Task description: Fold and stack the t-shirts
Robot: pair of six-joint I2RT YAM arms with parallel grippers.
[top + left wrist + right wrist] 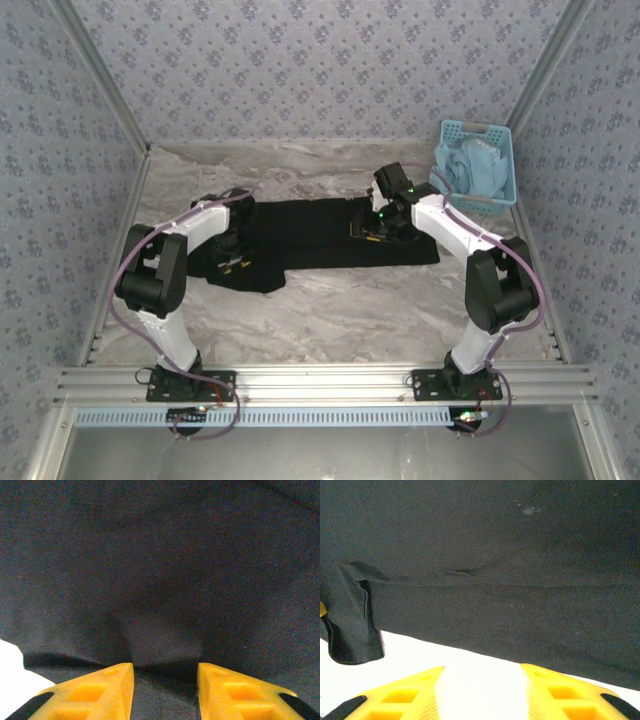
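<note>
Seen from above, one black t-shirt (310,235) lies plain side up across the middle of the marble table (350,310), stretched sideways between my two arms, its left end rumpled and sagging toward me. My left gripper (234,263) is down on that rumpled end. In its wrist view the left gripper (165,672) has dark cloth (160,570) filling the gap between the yellow fingers (107,690), with creases drawing in toward them. That cloth is not yet pinched, only lying between them. My right gripper (378,228) sits over the shirt's right half. Its wrist view shows the right gripper (482,672) with jaws spread and bare pale table (470,660) between them, just short of the shirt's edge (495,555), holding nothing. A light blue basket (478,128) stands at the far right corner with blue cloth (470,165) heaped inside, and I cannot tell what garment it is. I judge the task to be at an early stage: the shirt is laid out but not brought to a neat folded packet, and no stack has been started anywhere on the table.
</note>
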